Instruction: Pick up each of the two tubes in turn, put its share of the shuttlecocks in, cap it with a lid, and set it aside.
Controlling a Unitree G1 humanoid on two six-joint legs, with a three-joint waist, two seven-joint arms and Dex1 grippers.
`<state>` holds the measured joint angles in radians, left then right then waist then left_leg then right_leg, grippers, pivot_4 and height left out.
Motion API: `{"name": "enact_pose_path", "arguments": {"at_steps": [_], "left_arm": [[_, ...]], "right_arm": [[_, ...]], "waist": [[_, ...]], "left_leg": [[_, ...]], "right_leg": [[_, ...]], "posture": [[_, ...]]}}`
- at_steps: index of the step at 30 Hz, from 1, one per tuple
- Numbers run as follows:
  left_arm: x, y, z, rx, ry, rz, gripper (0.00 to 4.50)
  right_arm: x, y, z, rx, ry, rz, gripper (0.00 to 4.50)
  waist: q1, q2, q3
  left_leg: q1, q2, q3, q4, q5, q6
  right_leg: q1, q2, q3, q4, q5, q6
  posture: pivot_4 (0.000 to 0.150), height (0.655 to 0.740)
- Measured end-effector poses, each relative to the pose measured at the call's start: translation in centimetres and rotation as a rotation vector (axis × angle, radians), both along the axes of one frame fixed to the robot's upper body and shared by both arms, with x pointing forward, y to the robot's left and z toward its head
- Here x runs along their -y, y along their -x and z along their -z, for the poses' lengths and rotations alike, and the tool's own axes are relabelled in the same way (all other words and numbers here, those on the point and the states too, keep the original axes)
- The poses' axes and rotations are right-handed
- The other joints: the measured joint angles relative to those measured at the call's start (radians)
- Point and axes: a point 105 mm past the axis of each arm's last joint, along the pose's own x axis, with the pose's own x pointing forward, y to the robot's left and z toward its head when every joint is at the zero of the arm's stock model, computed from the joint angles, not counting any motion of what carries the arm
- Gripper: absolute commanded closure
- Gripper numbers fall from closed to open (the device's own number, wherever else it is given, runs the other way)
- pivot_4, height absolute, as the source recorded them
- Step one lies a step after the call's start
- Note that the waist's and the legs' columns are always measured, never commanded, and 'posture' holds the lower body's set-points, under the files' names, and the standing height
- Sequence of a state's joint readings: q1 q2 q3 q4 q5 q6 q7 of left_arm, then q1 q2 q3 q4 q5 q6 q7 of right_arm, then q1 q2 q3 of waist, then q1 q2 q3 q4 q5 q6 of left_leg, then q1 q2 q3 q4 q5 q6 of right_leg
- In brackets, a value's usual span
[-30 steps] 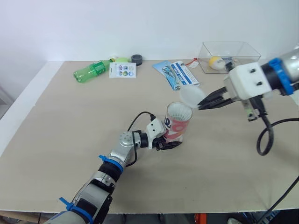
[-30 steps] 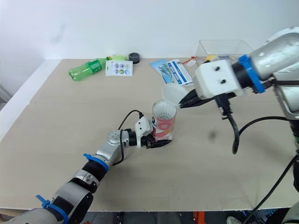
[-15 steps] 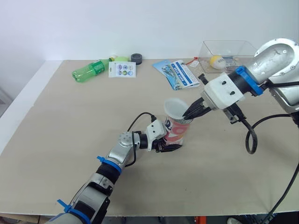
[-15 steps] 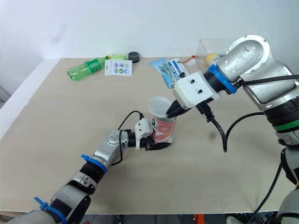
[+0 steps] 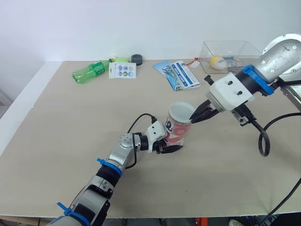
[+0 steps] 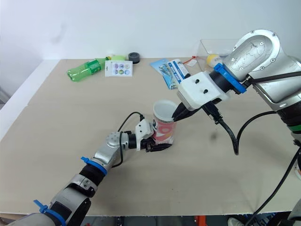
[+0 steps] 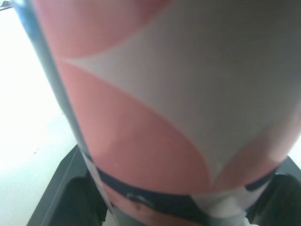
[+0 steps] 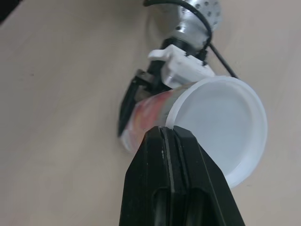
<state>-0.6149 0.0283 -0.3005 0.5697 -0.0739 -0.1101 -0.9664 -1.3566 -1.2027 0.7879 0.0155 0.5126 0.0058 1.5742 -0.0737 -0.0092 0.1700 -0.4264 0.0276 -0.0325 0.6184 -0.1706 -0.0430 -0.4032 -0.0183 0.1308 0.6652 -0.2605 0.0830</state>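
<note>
A short red-and-white tube (image 5: pixel 177 131) stands upright at the table's middle. My left gripper (image 5: pixel 167 144) is shut on its lower part; in the left wrist view the tube (image 7: pixel 164 94) sits between both fingers (image 7: pixel 63 190). A translucent white lid (image 5: pixel 181 111) lies over the tube's mouth. My right gripper (image 5: pixel 194 116) reaches in from the right and is shut on the lid's rim. The right wrist view shows the fingers (image 8: pixel 164 141) pinching the lid (image 8: pixel 221 125), which looks slightly tilted on the tube (image 8: pixel 148 110). The lid hides the tube's contents.
Along the far edge lie a green bottle (image 5: pixel 91 70), a sticker card (image 5: pixel 123 70), a black cap (image 5: pixel 137 58) and blue leaflets (image 5: pixel 181 74). A clear box (image 5: pixel 230 47) with a yellow ball (image 5: pixel 217 62) stands at the far right.
My right gripper carried the lid from up and right of the tube down onto its mouth, then shifted the lid a little to the right. The left gripper kept its hold.
</note>
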Motion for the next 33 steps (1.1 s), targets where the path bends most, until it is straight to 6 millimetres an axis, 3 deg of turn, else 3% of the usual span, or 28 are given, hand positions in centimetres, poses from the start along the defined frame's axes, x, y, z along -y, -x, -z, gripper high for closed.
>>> {"name": "enact_pose_path", "arguments": {"at_steps": [33], "left_arm": [[0.0,-0.2,0.1,-0.017,-0.003,-0.021,1.53]], "right_arm": [[0.3,-1.1,0.8,-0.02,0.034,0.032,4.45]], "waist": [[0.0,0.0,-0.001]], "left_leg": [[0.002,0.0,0.0,0.001,0.0,0.0]], "right_leg": [[0.003,0.0,0.0,0.0,0.001,0.0]], "posture": [[0.15,0.74]]}}
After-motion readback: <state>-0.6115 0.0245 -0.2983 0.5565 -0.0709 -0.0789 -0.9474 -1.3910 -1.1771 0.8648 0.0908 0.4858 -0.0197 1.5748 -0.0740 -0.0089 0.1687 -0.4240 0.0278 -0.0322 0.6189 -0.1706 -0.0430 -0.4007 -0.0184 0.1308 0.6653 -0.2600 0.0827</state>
